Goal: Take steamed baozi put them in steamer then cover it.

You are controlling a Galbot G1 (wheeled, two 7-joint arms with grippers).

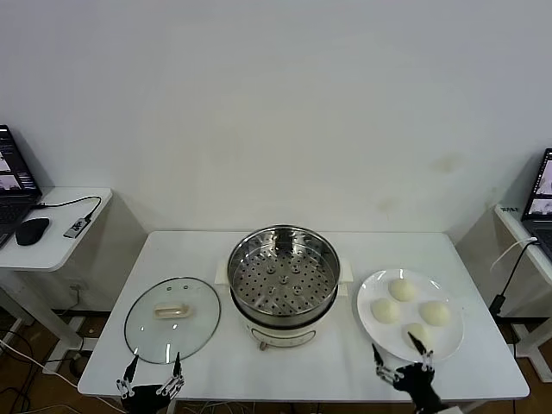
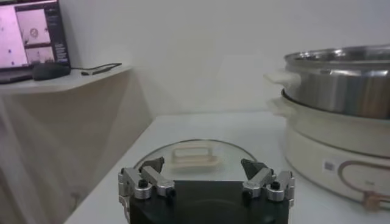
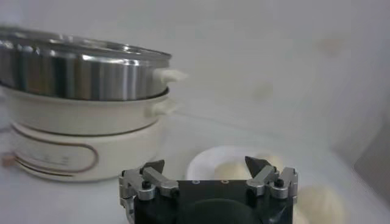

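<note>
Four cream-white baozi [image 1: 404, 290] lie on a white plate [image 1: 369, 323] at the table's right. The steel steamer [image 1: 283, 276] with its perforated tray stands open at the table's middle; it shows in the left wrist view [image 2: 341, 79] and the right wrist view [image 3: 79, 67]. The glass cover [image 1: 172, 319] with a cream handle lies flat at the left, also in the left wrist view [image 2: 194, 155]. My left gripper [image 1: 153, 368] is open at the cover's front edge. My right gripper [image 1: 399, 352] is open at the plate's front edge, by the nearest baozi [image 3: 234, 170].
A side table [image 1: 60, 250] at the far left holds a laptop [image 1: 13, 185] and a mouse [image 1: 33, 230]. Another laptop [image 1: 539, 198] stands at the far right. A white wall is behind the table.
</note>
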